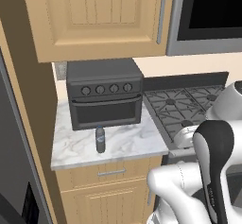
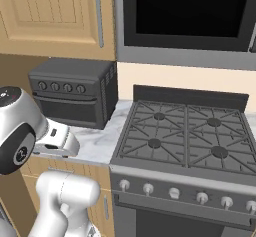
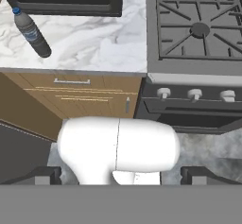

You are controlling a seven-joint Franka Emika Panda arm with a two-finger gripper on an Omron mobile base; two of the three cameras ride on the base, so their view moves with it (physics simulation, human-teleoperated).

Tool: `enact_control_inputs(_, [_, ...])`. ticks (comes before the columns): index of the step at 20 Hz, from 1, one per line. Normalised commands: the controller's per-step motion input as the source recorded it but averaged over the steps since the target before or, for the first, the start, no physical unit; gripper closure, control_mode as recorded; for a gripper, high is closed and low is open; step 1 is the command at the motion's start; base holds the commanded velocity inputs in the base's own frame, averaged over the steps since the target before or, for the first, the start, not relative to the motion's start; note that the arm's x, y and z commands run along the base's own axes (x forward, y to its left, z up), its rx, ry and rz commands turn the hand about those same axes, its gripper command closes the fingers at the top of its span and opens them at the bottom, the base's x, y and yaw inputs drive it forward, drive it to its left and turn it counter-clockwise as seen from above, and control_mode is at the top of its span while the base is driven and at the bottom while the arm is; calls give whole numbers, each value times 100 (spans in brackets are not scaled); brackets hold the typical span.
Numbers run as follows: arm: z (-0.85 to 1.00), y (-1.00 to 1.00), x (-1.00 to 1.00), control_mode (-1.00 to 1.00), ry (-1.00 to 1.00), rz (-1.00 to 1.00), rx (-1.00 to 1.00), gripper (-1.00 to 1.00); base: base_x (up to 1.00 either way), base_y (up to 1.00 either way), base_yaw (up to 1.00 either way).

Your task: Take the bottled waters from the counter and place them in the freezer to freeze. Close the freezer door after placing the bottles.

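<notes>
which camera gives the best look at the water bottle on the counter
The left base view: the water bottle stands upright and whole on the marble counter, before the toaster oven. The hand view shows it slanted near the corner.

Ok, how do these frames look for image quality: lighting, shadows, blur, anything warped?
Left base view: flat even light, sharp, and the bottled water casts barely any shadow on the counter. Right base view: equally crisp, no glare on the stove top. Hand view: sharp too, but the bottle looks slanted from the camera angle.
</notes>
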Motion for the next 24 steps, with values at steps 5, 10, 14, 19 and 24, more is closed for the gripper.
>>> enact_control_inputs(5, [0, 0, 0, 100, 0, 0, 0, -100, 0, 0, 0])
enact_control_inputs(10, [0, 0, 0, 100, 0, 0, 0, -100, 0, 0, 0])
enact_control_inputs(14, [-1, 5, 1, -100, -2, 0, 0, -100, 4, 6, 0])
enact_control_inputs(19, [-7, 39, 24, -100, -17, -6, -1, -100, 0, 0, 0])
enact_control_inputs(24, [-14, 51, 36, -100, -20, -6, 0, -100, 0, 0, 0])
